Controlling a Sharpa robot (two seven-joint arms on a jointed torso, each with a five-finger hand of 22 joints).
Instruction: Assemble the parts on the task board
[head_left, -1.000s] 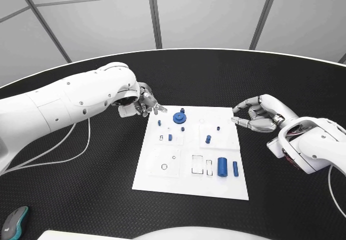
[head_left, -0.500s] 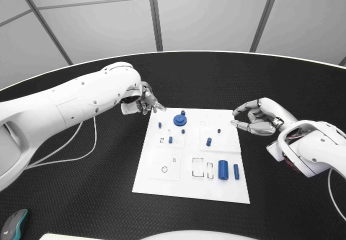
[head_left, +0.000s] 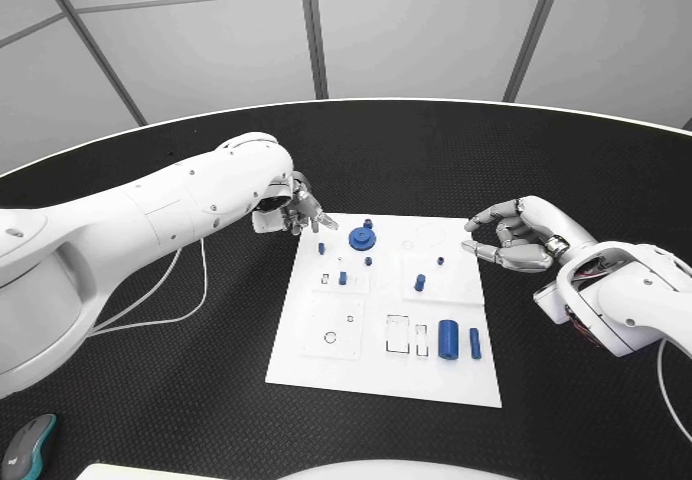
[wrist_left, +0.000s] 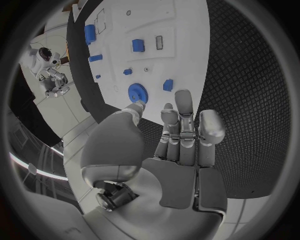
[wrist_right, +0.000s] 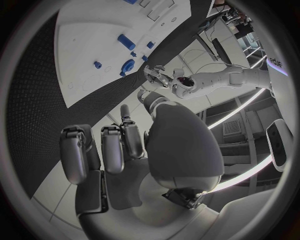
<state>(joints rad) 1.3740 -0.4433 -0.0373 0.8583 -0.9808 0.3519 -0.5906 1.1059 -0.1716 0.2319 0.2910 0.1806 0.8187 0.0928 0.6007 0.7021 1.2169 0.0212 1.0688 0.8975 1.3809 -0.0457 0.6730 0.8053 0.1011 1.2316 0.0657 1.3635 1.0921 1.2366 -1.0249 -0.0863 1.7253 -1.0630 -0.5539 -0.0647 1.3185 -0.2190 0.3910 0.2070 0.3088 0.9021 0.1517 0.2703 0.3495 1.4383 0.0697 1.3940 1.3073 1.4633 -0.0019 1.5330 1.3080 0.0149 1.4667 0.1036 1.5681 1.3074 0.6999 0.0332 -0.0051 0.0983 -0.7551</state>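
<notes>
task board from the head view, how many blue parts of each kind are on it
blue gear: 1
large blue cylinder: 1
thin blue bar: 1
small blue pieces: 6, as far as the head view lets me tell
total: 9 on the task board
</notes>
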